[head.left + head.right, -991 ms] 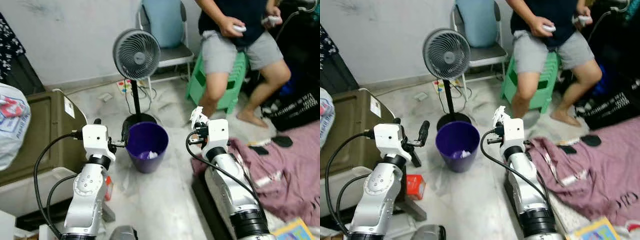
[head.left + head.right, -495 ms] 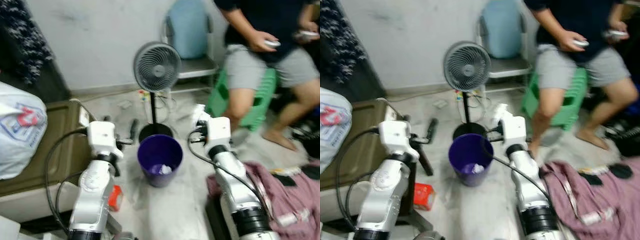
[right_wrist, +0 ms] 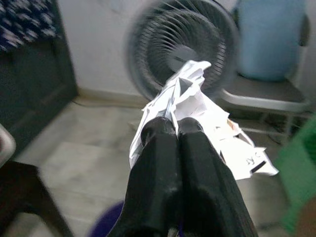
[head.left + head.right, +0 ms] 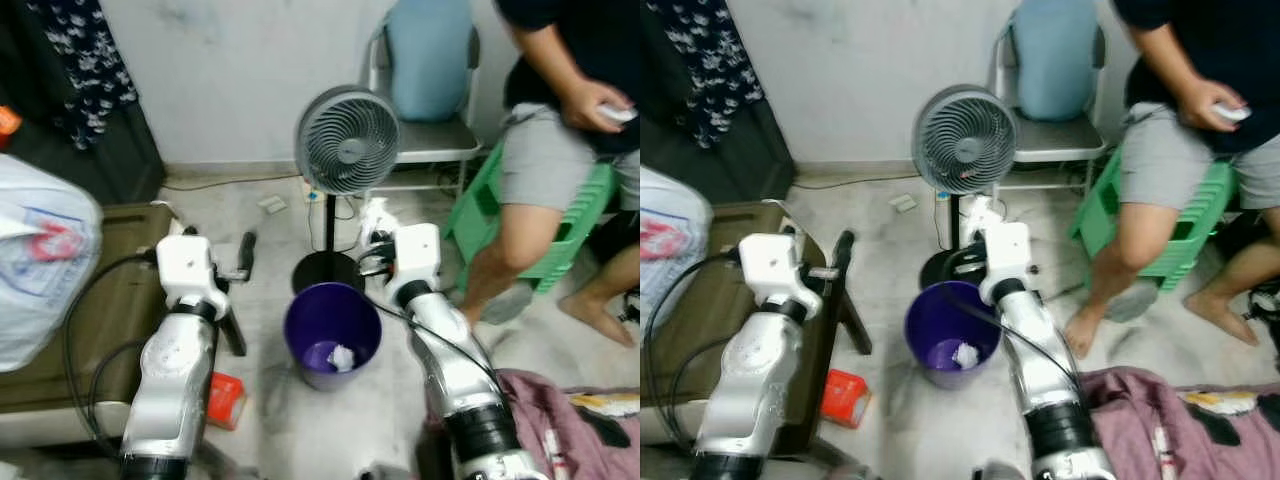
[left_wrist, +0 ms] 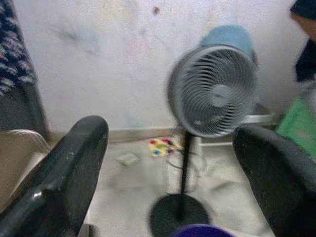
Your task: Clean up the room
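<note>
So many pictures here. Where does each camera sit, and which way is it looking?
Left and right eye views: on the head, looking forward and down at the purple bin and fan; both silver arms show.
Left wrist view: on the left arm, looking along the open left gripper toward the fan.
Right wrist view: on the right arm, looking along the right gripper, shut on crumpled paper.
Shared: the fan shows in every view.

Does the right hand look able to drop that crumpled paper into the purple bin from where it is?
Not yet: the right hand, shut on the crumpled paper, is held high, off to the right of the open purple bin, nothing between.
</note>
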